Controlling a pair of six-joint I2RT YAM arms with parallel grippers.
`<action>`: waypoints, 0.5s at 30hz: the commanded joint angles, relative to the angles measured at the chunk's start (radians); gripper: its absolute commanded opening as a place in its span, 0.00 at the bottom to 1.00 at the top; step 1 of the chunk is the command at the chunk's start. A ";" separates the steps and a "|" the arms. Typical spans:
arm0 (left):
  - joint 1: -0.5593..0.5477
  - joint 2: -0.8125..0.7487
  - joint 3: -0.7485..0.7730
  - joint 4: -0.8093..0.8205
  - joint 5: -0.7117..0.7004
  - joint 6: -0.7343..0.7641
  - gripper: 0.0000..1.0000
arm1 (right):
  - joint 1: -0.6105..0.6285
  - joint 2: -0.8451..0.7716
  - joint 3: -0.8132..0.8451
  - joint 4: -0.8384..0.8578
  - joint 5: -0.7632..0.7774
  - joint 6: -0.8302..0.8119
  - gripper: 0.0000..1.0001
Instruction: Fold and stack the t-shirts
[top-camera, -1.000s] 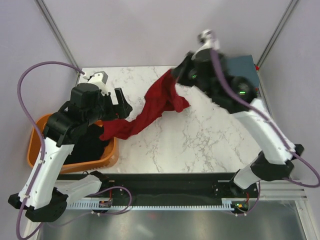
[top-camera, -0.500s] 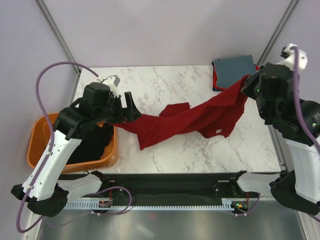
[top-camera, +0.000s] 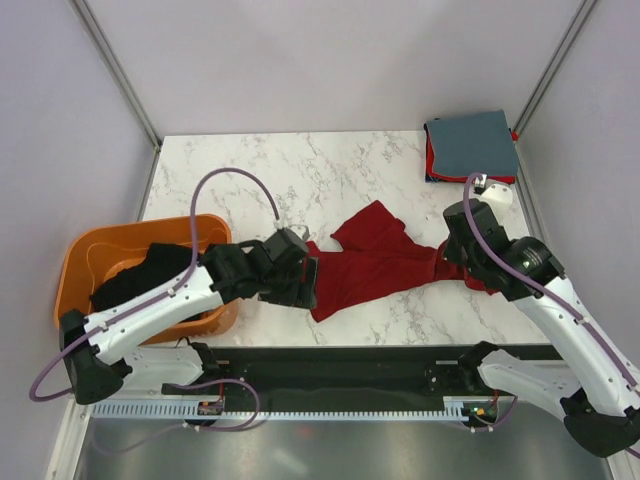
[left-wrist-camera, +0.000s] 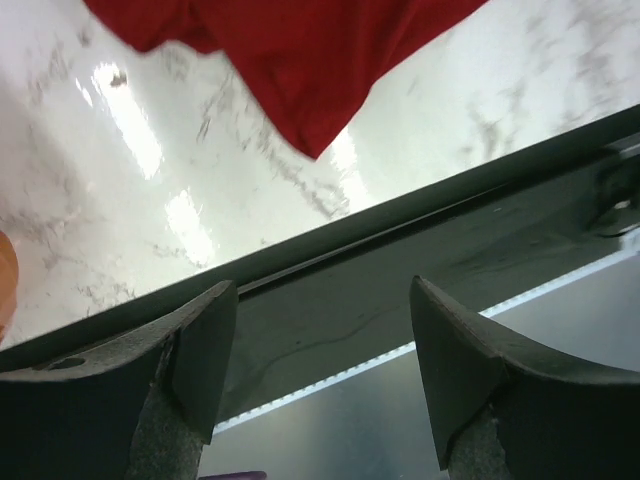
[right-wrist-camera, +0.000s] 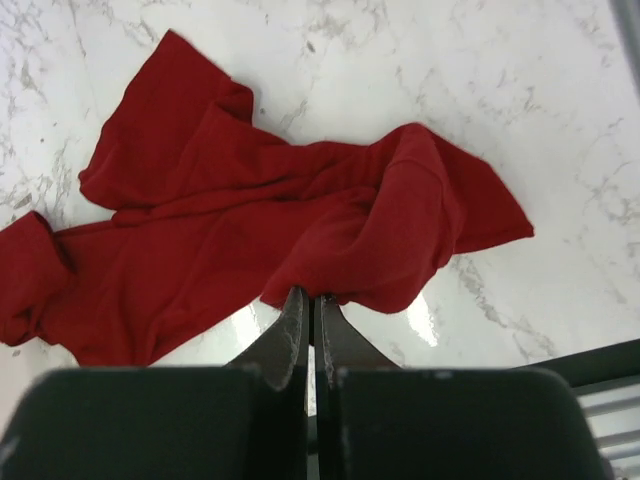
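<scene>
Dark red t-shirt (top-camera: 375, 262) crumpled on desk (top-camera: 300, 170); my right jaws pinch its edge, likely for spreading; left jaws gape empty.

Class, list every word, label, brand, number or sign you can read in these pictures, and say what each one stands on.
No text can be read in any view.
The red shirt: plain, no print showing.
The folded shirts: plain.
The basket: no label showing.
The fittings on the rail: too small to read.
</scene>
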 joint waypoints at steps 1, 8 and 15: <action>-0.044 -0.028 -0.140 0.093 -0.056 -0.137 0.76 | -0.003 -0.042 -0.070 0.097 -0.068 0.043 0.00; -0.055 -0.014 -0.340 0.305 0.013 -0.200 0.74 | -0.003 -0.062 -0.199 0.163 -0.131 0.053 0.00; -0.055 0.070 -0.386 0.450 -0.016 -0.225 0.75 | -0.003 -0.077 -0.254 0.197 -0.153 0.049 0.00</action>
